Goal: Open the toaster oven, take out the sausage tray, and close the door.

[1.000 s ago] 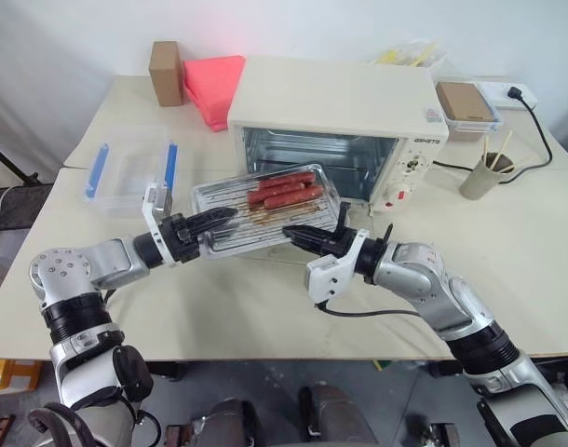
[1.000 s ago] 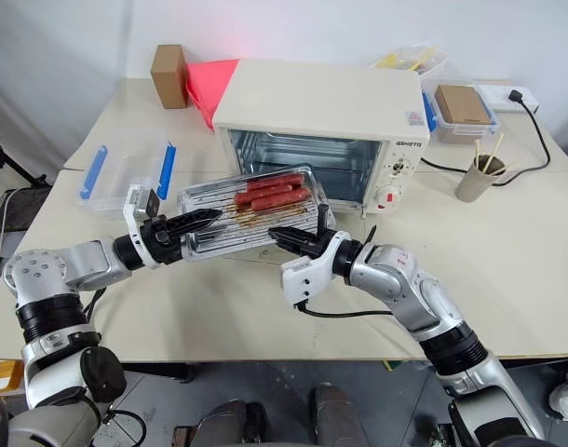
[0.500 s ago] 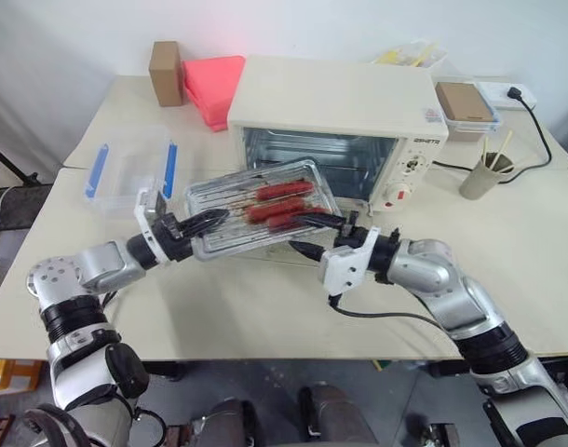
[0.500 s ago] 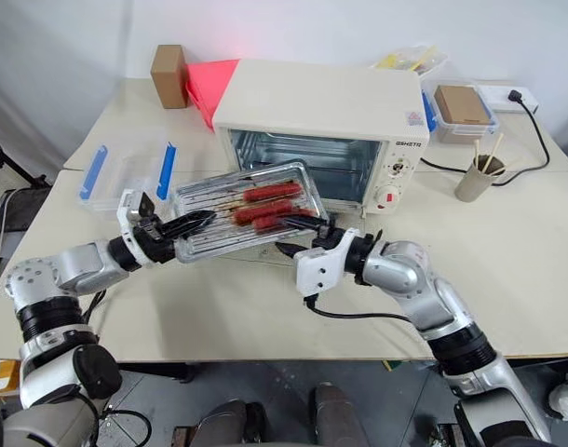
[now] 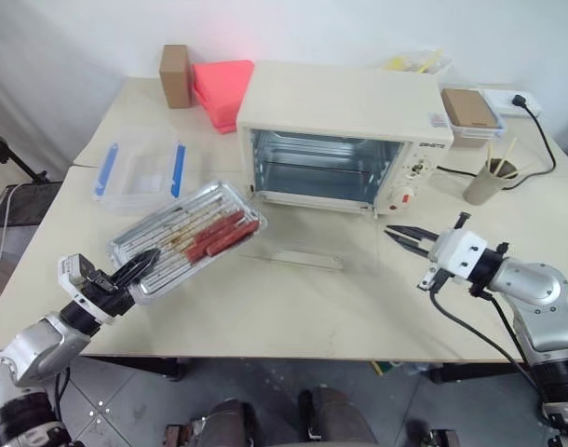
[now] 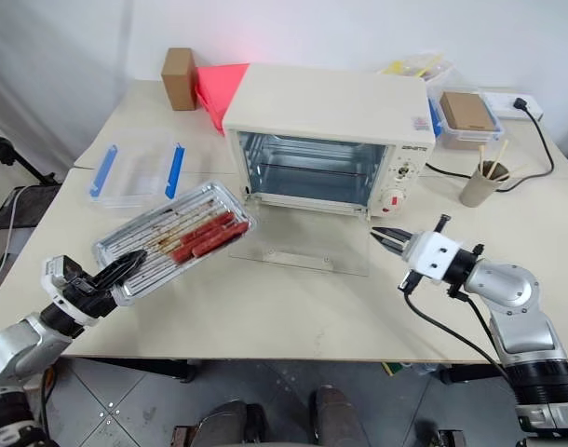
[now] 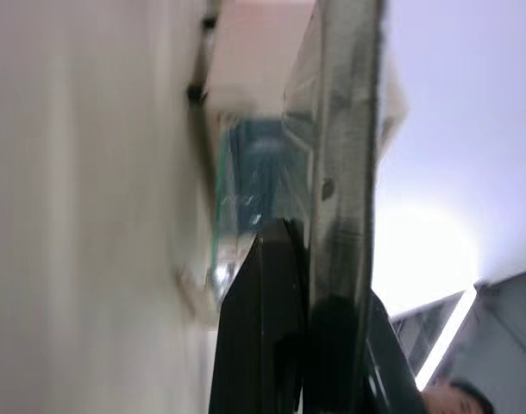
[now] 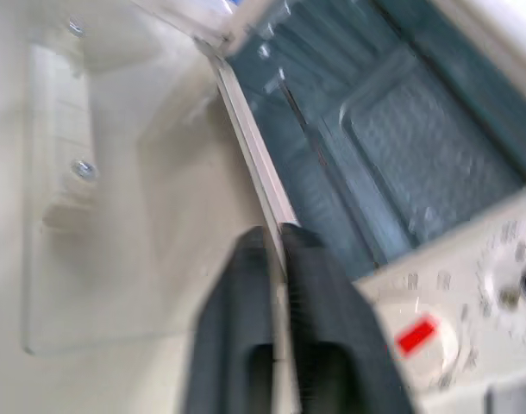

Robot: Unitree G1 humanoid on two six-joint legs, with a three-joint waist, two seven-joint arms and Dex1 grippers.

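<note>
Sausage tray (image 5: 186, 237) near corner clamped in left tool (image 5: 140, 267).

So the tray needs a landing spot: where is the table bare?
Bare table runs along the near edge, between the tray and the right gripper. Crowded: the open door before the oven, the clear box behind.

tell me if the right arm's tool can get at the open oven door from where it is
Probably yes. The right tool hangs shut just off the right edge of the door, which lies flat on the table, with nothing between them.
</note>
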